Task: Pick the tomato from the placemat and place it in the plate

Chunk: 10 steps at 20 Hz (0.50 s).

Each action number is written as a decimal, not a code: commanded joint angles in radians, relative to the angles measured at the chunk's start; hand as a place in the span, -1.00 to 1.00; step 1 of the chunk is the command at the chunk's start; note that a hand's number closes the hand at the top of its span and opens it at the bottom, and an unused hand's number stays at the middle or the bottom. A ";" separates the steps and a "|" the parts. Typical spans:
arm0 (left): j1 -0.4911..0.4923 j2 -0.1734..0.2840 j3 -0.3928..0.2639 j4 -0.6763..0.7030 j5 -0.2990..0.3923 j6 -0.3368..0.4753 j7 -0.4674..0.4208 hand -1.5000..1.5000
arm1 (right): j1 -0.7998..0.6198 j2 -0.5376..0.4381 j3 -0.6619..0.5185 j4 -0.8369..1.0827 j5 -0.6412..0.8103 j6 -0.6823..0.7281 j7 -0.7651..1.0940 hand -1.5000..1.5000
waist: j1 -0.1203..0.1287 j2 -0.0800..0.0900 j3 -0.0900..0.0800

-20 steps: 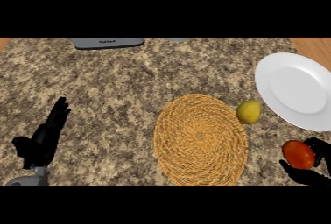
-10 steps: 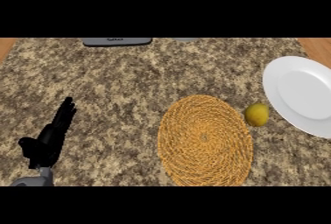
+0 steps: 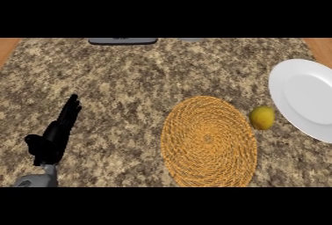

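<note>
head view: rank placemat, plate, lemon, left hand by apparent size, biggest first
1. Placemat, cut off by the bottom edge.
2. Plate, cut off by the right edge, so its full size is unsure.
3. Left hand, open, resting at the left.
4. Lemon, smallest, between placemat and plate.

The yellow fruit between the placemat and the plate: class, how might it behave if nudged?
The yellow fruit looks rounded, so it would probably roll. It sits close by the plate, so a rightward push might bump it against the rim. Its skin seems smooth, perhaps slippery.
</note>
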 commanded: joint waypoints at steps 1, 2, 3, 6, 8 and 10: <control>0.034 0.016 0.018 -0.022 0.010 -0.032 -0.013 0.00 | -0.053 0.012 -0.022 -0.068 -0.008 0.001 0.043 1.00 | 0.013 0.001 0.000; 0.005 0.017 0.024 -0.011 0.011 -0.034 0.012 0.00 | -0.024 0.023 -0.041 -0.139 -0.025 0.043 0.064 1.00 | 0.008 0.001 -0.001; 0.025 0.042 0.043 -0.024 0.044 -0.083 0.008 0.00 | -0.064 -0.001 -0.028 -0.080 -0.023 0.057 0.042 1.00 | 0.013 0.001 0.000; 0.003 0.000 0.026 0.022 -0.008 -0.042 -0.035 0.00 | -0.111 -0.001 -0.010 -0.143 -0.009 0.085 0.131 1.00 | 0.011 0.002 0.000; -0.031 0.001 0.027 0.031 -0.008 -0.041 0.000 0.00 | -0.197 -0.045 0.040 -0.122 0.002 0.093 0.193 1.00 | 0.017 0.003 0.000; -0.009 0.015 0.031 -0.004 0.001 -0.067 0.018 0.00 | -0.234 -0.066 0.068 -0.101 0.039 0.098 0.215 1.00 | 0.019 0.003 0.000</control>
